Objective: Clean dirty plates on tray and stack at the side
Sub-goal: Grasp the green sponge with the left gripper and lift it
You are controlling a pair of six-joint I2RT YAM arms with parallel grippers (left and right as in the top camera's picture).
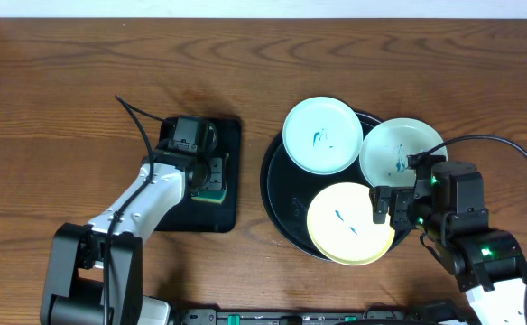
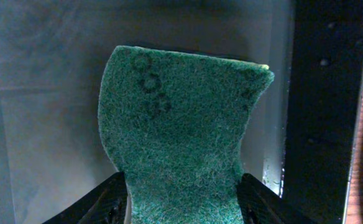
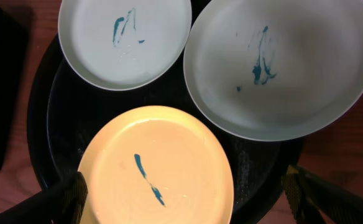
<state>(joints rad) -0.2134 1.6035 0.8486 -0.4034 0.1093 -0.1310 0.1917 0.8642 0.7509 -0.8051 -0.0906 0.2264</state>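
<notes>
Left gripper (image 2: 181,200) is part open around the green sponge (image 2: 181,124), which has its waist between the fingers, over the rectangular black tray (image 1: 200,217). Right gripper (image 3: 188,198) has its jaws spread wide and holds nothing, above the right edge of the yellow plate (image 3: 156,168). All three plates sit on the round black tray (image 1: 281,199), each with blue-green marks. The left mint plate (image 1: 322,135) lies at the back; the right mint plate (image 1: 399,152) overhangs the rim.
</notes>
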